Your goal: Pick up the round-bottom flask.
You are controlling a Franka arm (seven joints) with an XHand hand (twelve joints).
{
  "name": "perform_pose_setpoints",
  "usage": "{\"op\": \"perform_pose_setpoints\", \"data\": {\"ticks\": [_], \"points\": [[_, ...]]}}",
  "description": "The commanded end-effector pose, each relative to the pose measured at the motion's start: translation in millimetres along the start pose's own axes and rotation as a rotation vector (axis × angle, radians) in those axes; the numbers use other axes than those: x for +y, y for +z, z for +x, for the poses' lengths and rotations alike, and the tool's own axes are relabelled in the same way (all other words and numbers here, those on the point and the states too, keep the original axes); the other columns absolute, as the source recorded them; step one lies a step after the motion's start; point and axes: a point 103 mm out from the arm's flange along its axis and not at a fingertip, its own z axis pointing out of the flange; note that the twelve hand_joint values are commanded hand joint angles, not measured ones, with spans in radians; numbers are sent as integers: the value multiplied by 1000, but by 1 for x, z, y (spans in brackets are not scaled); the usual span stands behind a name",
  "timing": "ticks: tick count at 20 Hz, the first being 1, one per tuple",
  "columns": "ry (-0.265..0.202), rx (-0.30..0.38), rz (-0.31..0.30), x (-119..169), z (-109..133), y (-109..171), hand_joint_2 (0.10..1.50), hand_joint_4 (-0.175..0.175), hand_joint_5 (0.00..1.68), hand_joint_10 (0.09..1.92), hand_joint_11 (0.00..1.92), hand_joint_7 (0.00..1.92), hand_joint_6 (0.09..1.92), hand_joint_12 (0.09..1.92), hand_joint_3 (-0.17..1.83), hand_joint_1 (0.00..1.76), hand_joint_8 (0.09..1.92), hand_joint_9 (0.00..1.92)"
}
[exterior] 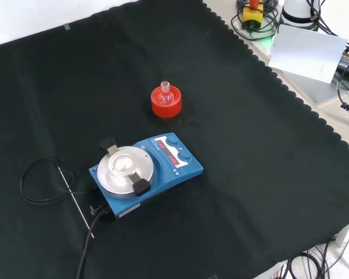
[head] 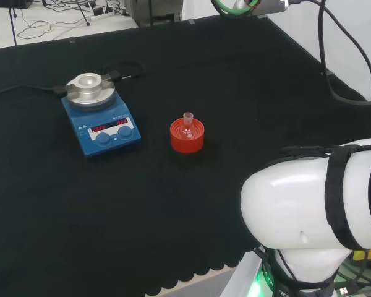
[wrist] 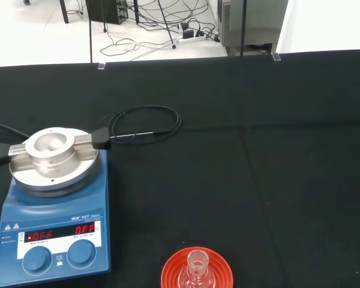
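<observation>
- Nearest the head camera, the arm's own large white link [head: 315, 204] is seen at the lower right of that view, with a black strap wrapped round it.
- Whether the hand's fingers are spread, narrowed or holding anything cannot be told.
- A small clear round-bottom flask [head: 187, 127] is seated upright in a red ribbed ring [head: 187, 137], its short neck pointing up; nothing is touching it.
- In the front view the flask [exterior: 165, 96] and its red stand [exterior: 166, 104] are found near the middle of the black cloth [exterior: 267, 151], farther off than the blue stirrer.
- In the wrist view the flask's neck [wrist: 196, 264] is seen rising from the ring [wrist: 197, 273], which is cut off by the picture's edge.
- A blue stirrer plate [head: 101, 121] is set near the stand but apart from it, to its left in the head view; a round metal block [head: 89, 88] is carried on top.
- Two round knobs and a lit red display are shown on its front face [exterior: 175, 159].
- A black cable with a thin metal probe [exterior: 74, 197] is laid in a loop on the cloth beside the stirrer, at the left of the front view.
</observation>
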Motion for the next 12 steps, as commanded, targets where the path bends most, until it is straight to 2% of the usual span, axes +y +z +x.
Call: {"op": "perform_pose_setpoints", "data": {"ticks": [1,4,8,12], "points": [[-1,-8,-7,0,0,0,1135,3,219,639,0,38,238,1340,435,131,546,212],[-2,-19,-11,1,5,1,1247,14,206,627,0,29,142,1322,378,13,512,192],[2,-20,-9,2,7,1,1263,16,207,625,0,29,126,1322,367,0,507,190],[19,-4,15,9,-2,12,1265,15,210,625,0,30,122,1323,363,0,506,191]]}}
